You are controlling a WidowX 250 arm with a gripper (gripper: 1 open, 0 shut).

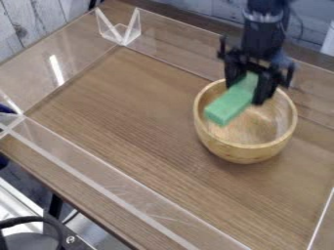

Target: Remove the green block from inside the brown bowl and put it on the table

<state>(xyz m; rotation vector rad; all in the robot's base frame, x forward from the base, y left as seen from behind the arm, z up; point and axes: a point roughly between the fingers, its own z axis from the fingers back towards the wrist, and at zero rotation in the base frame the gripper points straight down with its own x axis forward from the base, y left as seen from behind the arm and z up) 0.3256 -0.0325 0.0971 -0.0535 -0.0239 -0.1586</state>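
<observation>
The green block (232, 102) hangs tilted in the air above the brown bowl (248, 141), its upper end pinched between the black fingers of my gripper (252, 86). The gripper points down and is shut on that upper end. The block's lower end dangles over the bowl's left rim, clear of the wood. The bowl stands on the table (131, 127) at the right side, with nothing visible inside it.
Low clear acrylic walls (53, 68) edge the table on the left and front. A clear corner bracket (120, 27) stands at the far left corner. The wood surface stretches left and forward of the bowl.
</observation>
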